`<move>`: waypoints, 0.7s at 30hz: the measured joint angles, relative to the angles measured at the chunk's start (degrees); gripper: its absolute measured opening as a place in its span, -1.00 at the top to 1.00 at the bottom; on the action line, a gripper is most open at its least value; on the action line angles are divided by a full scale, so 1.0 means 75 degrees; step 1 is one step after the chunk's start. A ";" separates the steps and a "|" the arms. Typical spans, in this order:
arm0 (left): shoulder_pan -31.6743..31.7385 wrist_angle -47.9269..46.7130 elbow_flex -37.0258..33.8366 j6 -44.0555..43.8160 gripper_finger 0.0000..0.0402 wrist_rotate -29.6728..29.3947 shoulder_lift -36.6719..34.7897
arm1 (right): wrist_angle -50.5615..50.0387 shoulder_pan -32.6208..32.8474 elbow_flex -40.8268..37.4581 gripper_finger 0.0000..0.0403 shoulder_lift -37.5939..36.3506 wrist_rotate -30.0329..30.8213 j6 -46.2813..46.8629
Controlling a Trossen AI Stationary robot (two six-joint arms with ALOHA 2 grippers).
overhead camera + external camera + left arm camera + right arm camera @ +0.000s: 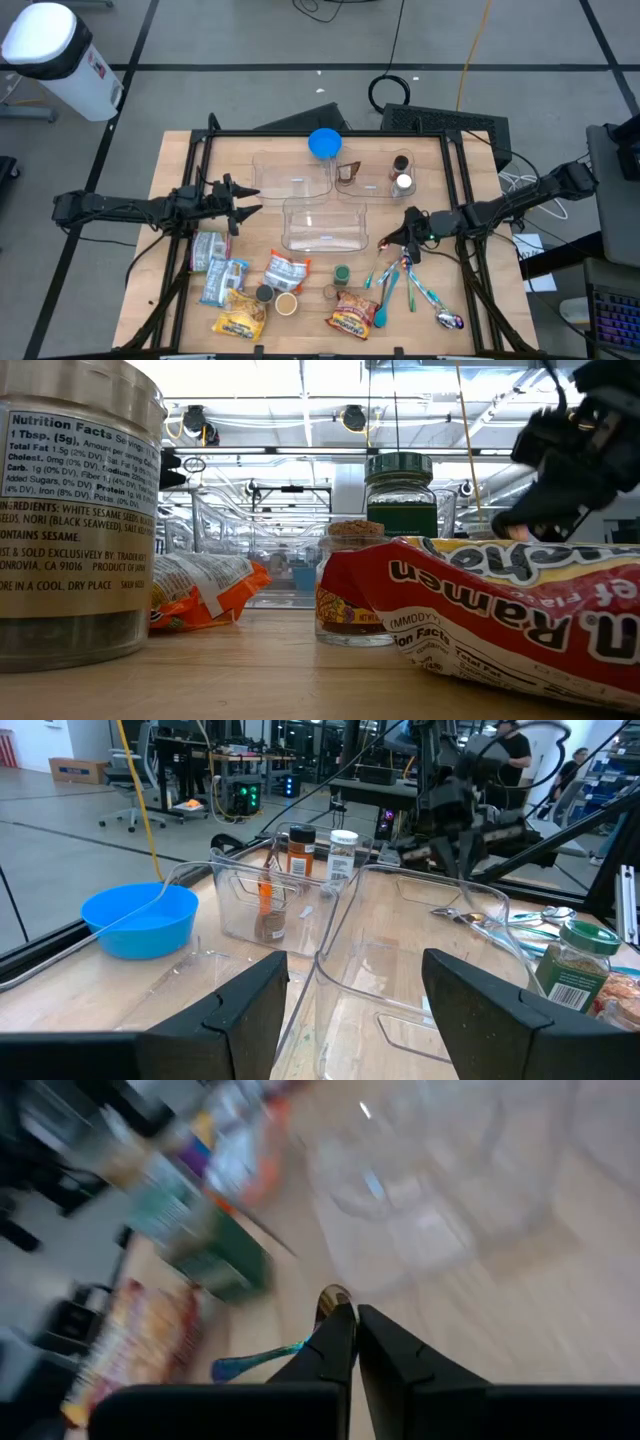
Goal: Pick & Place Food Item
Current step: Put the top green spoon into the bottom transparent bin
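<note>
A: What's in your bins?
B: Near clear bin (322,225) looks empty. The far one (372,172) has two jars w/ a brown item. Blue bowl (324,144) sits behind.
A: Grippers?
B: Your right gripper (407,249) is pinched on a spoon (268,1359) beside the ramen pack (352,313). Left gripper (250,202) is wide, holding nothing.

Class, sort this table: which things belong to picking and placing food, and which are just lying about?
Job: ramen packet; orange snack packet; green-lidded jar; empty clear tub.
Lying about: blue bowl; teal spoon; white bin on the floor.
</note>
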 joint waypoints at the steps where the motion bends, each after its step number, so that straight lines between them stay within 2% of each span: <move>1: 0.0002 -0.0001 -0.0002 0.0001 -0.20 0.0000 0.0002 | 0.0201 0.0000 0.0000 0.99 -0.0083 0.0000 -0.0131; 10: 0.0001 0.0000 -0.0003 0.0001 -0.20 0.0000 0.0002 | 0.2684 0.0006 -0.0003 0.99 -0.0246 -0.0609 -0.1530; 18: 0.0002 -0.0001 -0.0001 0.0002 -0.20 0.0000 0.0000 | 0.4159 0.0009 -0.0003 0.98 -0.0240 -0.0578 -0.2485; 21: 0.0003 -0.0001 -0.0003 0.0002 -0.20 0.0000 -0.0001 | 0.4485 -0.0012 0.0005 0.99 -0.0224 -0.0268 -0.2878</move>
